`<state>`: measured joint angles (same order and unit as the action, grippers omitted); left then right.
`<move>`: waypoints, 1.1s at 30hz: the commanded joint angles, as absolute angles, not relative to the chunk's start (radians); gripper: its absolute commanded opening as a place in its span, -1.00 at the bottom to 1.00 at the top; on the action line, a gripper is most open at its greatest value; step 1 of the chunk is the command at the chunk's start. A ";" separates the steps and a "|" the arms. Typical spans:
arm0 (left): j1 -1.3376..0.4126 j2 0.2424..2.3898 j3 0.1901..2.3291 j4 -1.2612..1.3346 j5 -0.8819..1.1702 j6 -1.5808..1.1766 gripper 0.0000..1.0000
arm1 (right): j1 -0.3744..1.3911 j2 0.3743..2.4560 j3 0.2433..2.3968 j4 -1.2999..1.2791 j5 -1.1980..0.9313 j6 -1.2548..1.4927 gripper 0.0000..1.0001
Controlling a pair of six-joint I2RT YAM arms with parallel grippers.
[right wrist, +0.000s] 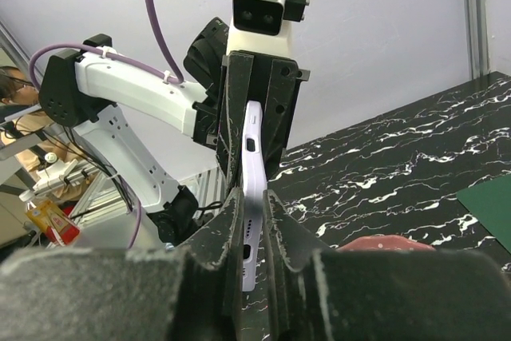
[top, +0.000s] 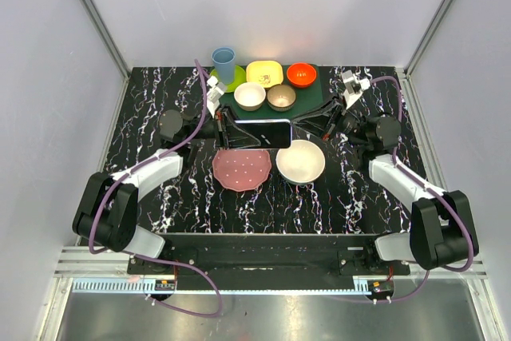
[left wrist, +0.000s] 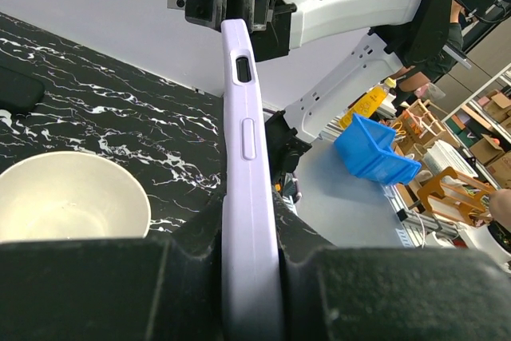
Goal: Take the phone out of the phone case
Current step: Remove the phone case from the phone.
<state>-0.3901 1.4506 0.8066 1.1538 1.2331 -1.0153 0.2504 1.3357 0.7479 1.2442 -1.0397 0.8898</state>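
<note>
**Item:** flat black glossy-screened phone (top: 259, 132), sitting in a thin pale lavender phone case (left wrist: 246, 189).

**Position:** I am holding it aloft, lengthwise, just beyond the far rim of the round speckled pink plate (top: 241, 173), off the black marbled table (top: 160, 197).

**Left claw** (left wrist: 251, 277): clamping the case's end above the plate's left side.

**Right claw** (right wrist: 254, 229): pinching the opposite end.

**Purpose, I judge:** I am bracing both ends so one claw can anchor the shell while the other works the phone free.
</note>
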 commanded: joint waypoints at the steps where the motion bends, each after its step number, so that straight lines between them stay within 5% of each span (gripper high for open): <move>1: -0.443 1.408 0.822 1.433 1.339 -1.042 -1.00 | 0.216 1.373 0.775 1.229 -0.989 0.891 -0.69; 17: -0.457 1.408 0.816 1.480 1.336 -1.063 -1.00 | 0.215 1.365 0.776 1.148 -0.994 0.812 -0.75; 22: -0.456 1.419 0.828 1.413 1.321 -1.029 -1.00 | 0.215 1.309 0.759 1.102 -0.969 0.733 -0.41; 33: -0.400 1.414 0.828 1.301 1.253 -0.973 -1.00 | 0.213 1.192 0.747 1.026 -1.034 0.572 -0.07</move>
<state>-0.4351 1.4422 0.8028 1.2453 1.3266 -1.0092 0.2195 1.2438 0.7467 1.0546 -0.9943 0.6727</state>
